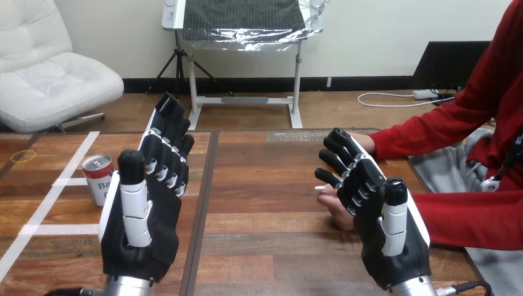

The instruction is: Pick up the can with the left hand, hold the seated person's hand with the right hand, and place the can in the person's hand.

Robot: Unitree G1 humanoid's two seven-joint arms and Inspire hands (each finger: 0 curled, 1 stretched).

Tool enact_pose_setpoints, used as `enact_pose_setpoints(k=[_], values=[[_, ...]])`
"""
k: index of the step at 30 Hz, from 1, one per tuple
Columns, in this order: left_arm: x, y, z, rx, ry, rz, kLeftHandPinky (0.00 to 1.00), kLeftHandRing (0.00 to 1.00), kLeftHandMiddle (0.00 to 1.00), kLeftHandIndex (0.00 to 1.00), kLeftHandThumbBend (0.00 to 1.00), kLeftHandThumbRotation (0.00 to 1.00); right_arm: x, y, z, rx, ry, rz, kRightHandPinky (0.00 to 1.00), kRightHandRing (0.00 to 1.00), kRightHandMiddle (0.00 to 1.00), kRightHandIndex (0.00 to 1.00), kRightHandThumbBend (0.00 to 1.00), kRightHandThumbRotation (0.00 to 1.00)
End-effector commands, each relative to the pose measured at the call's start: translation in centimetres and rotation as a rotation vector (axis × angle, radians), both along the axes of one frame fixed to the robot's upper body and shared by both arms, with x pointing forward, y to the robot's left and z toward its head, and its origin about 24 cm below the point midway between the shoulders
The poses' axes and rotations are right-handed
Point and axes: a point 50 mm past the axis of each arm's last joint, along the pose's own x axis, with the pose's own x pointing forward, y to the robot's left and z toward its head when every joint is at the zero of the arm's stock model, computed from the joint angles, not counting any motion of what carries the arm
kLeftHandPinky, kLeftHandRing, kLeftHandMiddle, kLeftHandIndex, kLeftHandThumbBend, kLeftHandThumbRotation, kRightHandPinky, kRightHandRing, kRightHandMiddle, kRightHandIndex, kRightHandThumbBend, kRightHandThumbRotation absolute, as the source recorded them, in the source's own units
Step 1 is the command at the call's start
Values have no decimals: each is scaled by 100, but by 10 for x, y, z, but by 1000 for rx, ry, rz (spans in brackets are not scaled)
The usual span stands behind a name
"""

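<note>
We saw a can (98,179) banded red and white with a silver top at the left. The left hand (145,209) and right hand (382,228) were black with white shells and black-and-white fingers. The table (265,203) was brown wood grain, crossed at its left by white tape lines (46,203).

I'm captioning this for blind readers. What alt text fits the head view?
Both robot hands are raised open over a wooden table. The left hand stands beside an upright red-and-white can; the right hand partly hides the person's hand, which rests on the table.
</note>
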Motion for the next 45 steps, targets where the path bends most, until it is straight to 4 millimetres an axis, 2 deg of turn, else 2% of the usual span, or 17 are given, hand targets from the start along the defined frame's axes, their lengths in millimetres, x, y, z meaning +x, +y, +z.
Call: enact_pose_setpoints(k=[1,6,10,15,39,45], values=[[15,0,19,114,-100,4,100,100,100,98,73,96,11,1,17,-3,-82,10,87,93,93,92,91,100],[23,4,27,164,-125,42,100,100,100,98,76,93,11,1,17,1,-84,16,88,94,93,92,90,100],[30,8,31,176,-138,65,100,100,100,97,82,86,12,1,17,2,-86,16,88,94,94,93,90,100],[42,15,35,219,-156,100,100,100,100,95,83,84,13,2,17,-2,-88,15,88,94,94,93,91,100],[95,44,47,261,-167,151,100,100,100,98,77,89,14,2,18,1,-92,7,89,95,94,93,91,100],[109,50,51,279,-157,160,100,100,100,99,73,90,14,1,18,0,-89,5,89,94,94,93,92,100]])
